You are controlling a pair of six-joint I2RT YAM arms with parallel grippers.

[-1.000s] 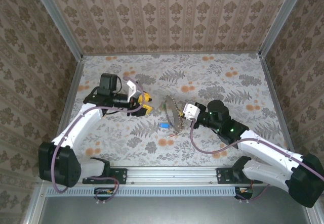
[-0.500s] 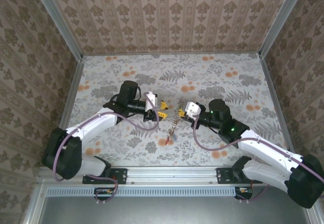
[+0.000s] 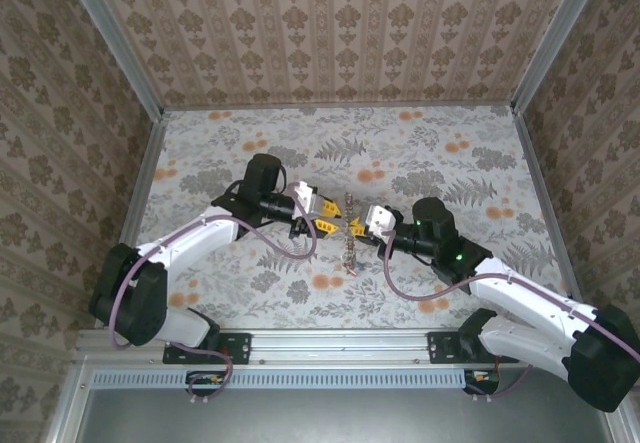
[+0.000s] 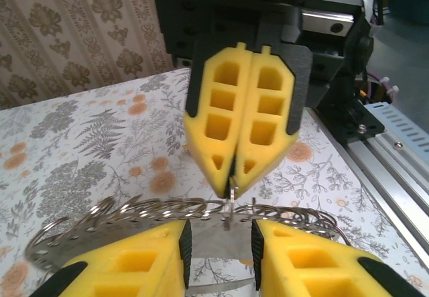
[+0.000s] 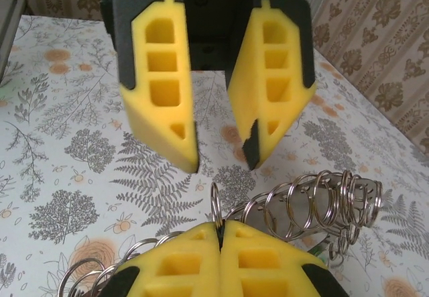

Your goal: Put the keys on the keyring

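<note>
Yellow pads (image 5: 141, 109) with square hollows faced each other tip to tip. Both arms were stretched out well above the table's middle, the left pincer (image 3: 330, 215) and right pincer (image 3: 357, 227) nearly meeting. The right pincer was closed, its tips nipping one ring of the keyring (image 3: 349, 250), a chain of thin, shiny wire rings that curved away on either side of those tips. The left pincer stood open just opposite, pads apart, with the chain straight ahead of them. The right wrist view showed that gap plainly; overhead, the chain was a thin line between the tips above the floral cloth (image 3: 450, 163)
</note>
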